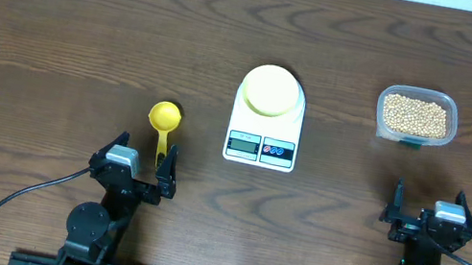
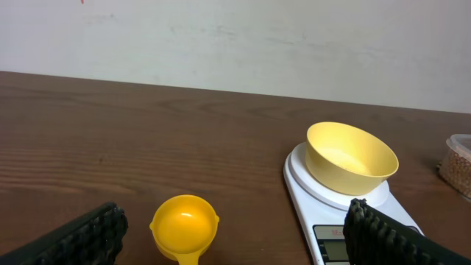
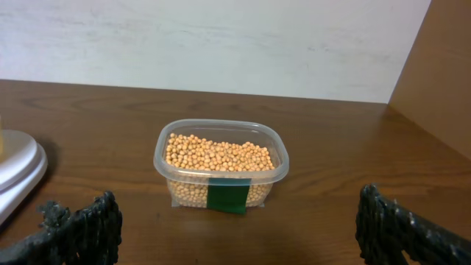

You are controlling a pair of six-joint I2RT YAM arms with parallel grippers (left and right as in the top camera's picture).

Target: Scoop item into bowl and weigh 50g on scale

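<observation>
Nearest, left gripper [image 1: 137,162] and right gripper [image 1: 428,210] gape empty; one scoop [image 1: 165,117], one bowl [image 1: 272,90] atop one scale [image 1: 287,130], one tub [image 1: 452,127] of beans [image 1: 416,114].

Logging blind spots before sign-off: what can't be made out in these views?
- Scale display reading: too small overhead; cut off at left wrist view's bottom edge.
- Scoop handle: cut off by that same edge.
- Beans low in the tub: green label covers the wall, right wrist view.

Pale yellow bowl [image 1: 272,90] upright, empty, sits on white scale [image 1: 261,147], mid-table. Tan beans [image 1: 415,113] fill clear tub [image 1: 451,132], well right of scale.
</observation>
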